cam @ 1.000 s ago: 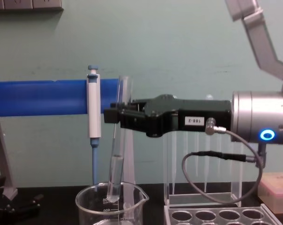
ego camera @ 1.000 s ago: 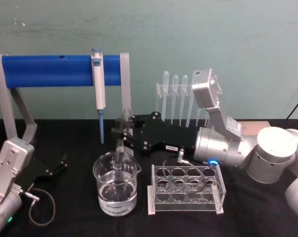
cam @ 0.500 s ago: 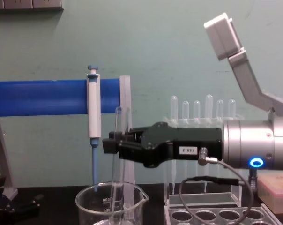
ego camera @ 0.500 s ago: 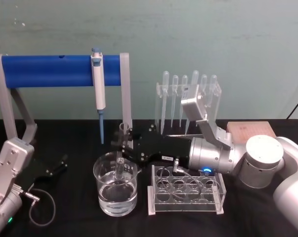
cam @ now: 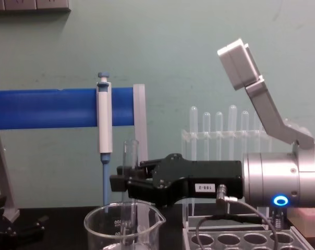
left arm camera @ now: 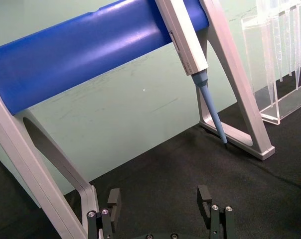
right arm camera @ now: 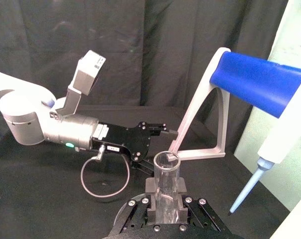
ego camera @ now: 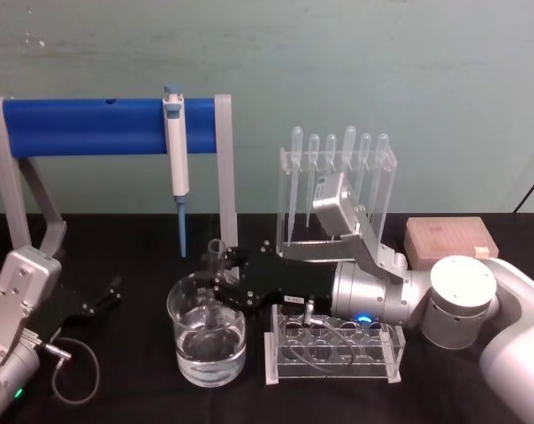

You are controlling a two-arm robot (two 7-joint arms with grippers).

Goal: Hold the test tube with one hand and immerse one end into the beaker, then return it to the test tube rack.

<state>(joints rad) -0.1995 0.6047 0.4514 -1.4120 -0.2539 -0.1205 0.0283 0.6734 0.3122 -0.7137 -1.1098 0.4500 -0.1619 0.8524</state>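
Writing on right hand: a white label point(cam: 203, 186) on the black body, printed upside down in the chest view. It seems to read "188-2", but the first digits are uncertain.
Writing on beaker: faint white graduation marks on the glass, with "400" among them.
Test tube look: the test tube point(ego camera: 216, 263) is clear glass with a plain open rim and stands upright.
Test tube place: its rim rises above the fingers and its lower part hangs inside the beaker point(ego camera: 180, 329). How far it dips into the clear liquid cannot be told.
Right hand: the right hand point(ego camera: 218, 284) reaches in level from the right, just over the beaker's rim. Its fingers pinch the tube from both sides.
Left hand: the left hand point(ego camera: 110, 294) is held low over the black table point(ego camera: 134, 247), well left of the beaker, fingers spread and holding nothing.
Test tube rack: the clear test tube rack point(ego camera: 333, 364) stands just right of the beaker, under the right wrist.
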